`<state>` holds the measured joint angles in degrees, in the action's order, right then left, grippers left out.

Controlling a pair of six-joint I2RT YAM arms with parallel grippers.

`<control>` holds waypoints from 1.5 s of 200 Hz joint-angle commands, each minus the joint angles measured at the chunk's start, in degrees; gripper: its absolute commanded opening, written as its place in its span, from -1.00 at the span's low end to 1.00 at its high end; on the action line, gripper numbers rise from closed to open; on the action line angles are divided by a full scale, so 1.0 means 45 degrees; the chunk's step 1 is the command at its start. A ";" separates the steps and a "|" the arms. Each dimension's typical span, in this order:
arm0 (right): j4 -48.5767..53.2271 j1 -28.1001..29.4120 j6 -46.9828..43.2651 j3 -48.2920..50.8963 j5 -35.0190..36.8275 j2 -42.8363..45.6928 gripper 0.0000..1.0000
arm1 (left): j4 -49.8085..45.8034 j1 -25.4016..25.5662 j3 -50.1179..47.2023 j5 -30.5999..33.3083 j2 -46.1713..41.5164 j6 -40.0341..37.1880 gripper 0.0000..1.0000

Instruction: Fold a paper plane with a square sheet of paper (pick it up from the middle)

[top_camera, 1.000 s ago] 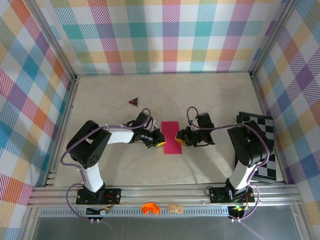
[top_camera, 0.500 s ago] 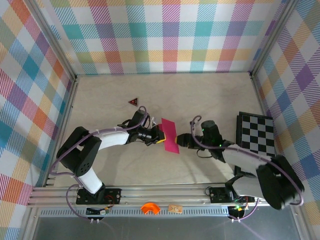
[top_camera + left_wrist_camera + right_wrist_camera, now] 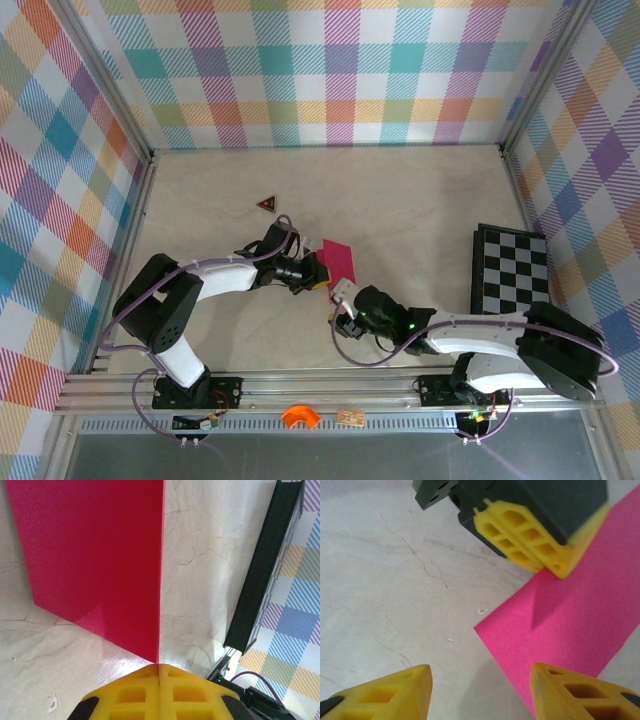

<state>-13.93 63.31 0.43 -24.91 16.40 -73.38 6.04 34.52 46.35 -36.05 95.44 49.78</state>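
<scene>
A pale counter (image 3: 430,200) stands between bright checked walls, and near its middle the square sheet of paper (image 3: 341,259), here a narrow pink rectangle, hangs tilted at the left tool (image 3: 320,277). The danger, I think, is that the thin sheet is held by one edge only. It may sag, twist or slip out, and if the right tool (image 3: 343,297) closes badly it can crumple a corner or knock the other tool, because the two are very near. The left tool (image 3: 159,680) is clenched on the paper's edge. The right tool (image 3: 480,672) is about half open and grasps nothing, with the sheet's corner (image 3: 570,620) just beside one finger.
</scene>
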 commanded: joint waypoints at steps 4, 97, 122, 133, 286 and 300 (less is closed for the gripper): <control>-0.0848 0.0476 -0.2161 -0.0742 0.2541 -0.0938 0.11 | 0.0082 0.0019 -0.0024 -0.0250 -0.0029 0.0168 -0.92; -0.1470 0.0796 -0.1881 -0.0430 0.3721 -0.1310 -0.06 | 0.0024 0.0024 -0.0112 -0.0130 -0.0029 0.0112 -0.90; -0.1281 0.0795 -0.1737 -0.0359 0.3629 -0.1095 -0.16 | 0.0014 0.0024 -0.0108 -0.0153 0.0088 0.0088 -0.90; -0.1184 0.0795 -0.1680 -0.0383 0.3609 -0.1129 -0.21 | 0.0042 0.0024 -0.0104 -0.0138 0.0115 0.0090 -0.90; -0.0830 0.0800 -0.0567 -0.0628 0.3016 -0.1134 -0.89 | -0.0151 0.0024 -0.0104 -0.0044 -0.0081 0.0032 -0.79; -0.0638 0.0775 -0.0295 -0.0719 0.2801 -0.1116 -0.90 | -0.0371 0.0024 -0.0136 0.0193 -0.0241 -0.0106 -0.62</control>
<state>-18.13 66.48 -3.70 -27.09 30.79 -79.29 6.07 34.52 46.33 -35.94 95.44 50.17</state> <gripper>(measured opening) 0.067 0.136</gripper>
